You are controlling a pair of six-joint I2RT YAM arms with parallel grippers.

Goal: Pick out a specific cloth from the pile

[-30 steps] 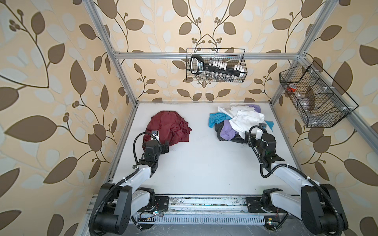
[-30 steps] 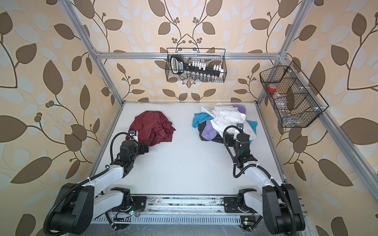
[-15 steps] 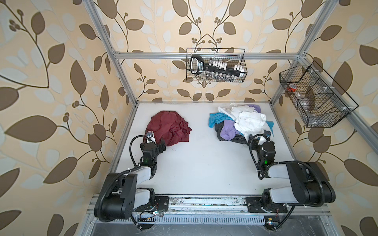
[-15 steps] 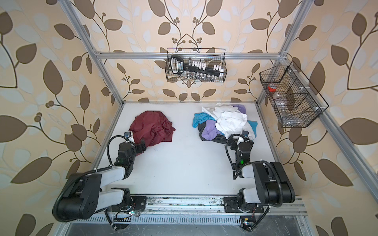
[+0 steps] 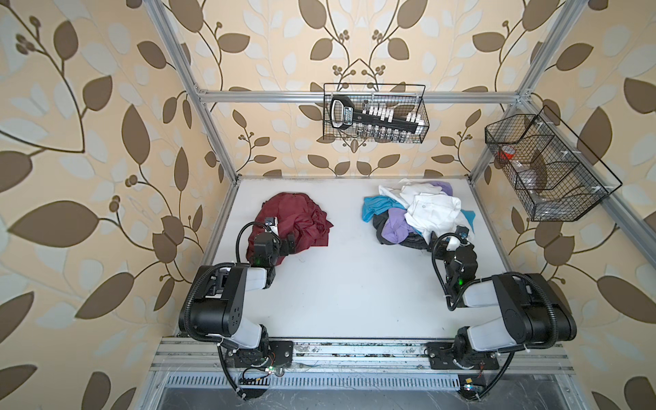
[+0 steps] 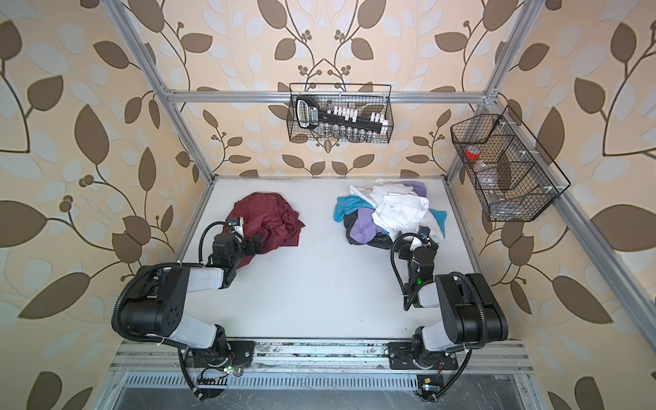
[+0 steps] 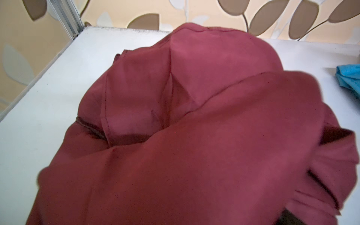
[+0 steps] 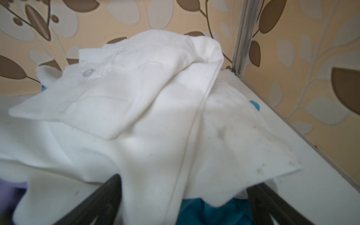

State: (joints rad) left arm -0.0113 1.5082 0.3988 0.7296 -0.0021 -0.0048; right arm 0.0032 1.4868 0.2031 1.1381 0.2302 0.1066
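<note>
Cloth (image 5: 301, 220): red, alone, left of middle.
Pile (image 5: 419, 216): right of middle.
Left gripper (image 5: 287, 245): at cloth's edge; grip cannot tell.
Right gripper (image 8: 185, 184): wide open, holding nothing.

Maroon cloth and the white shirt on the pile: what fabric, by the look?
Maroon cloth: seemingly thin, smooth woven fabric, nearly matte; soft folds, stitched hem. White shirt: looks like matte, cotton-like weave, somewhat stiffer; flat placket with a button, crisp seam, faint stains. Exact fibre cannot be told.

Fingers (image 8: 97, 202) of the right gripper (image 8: 185, 182) are cut off by the wrist view's edge.
</note>
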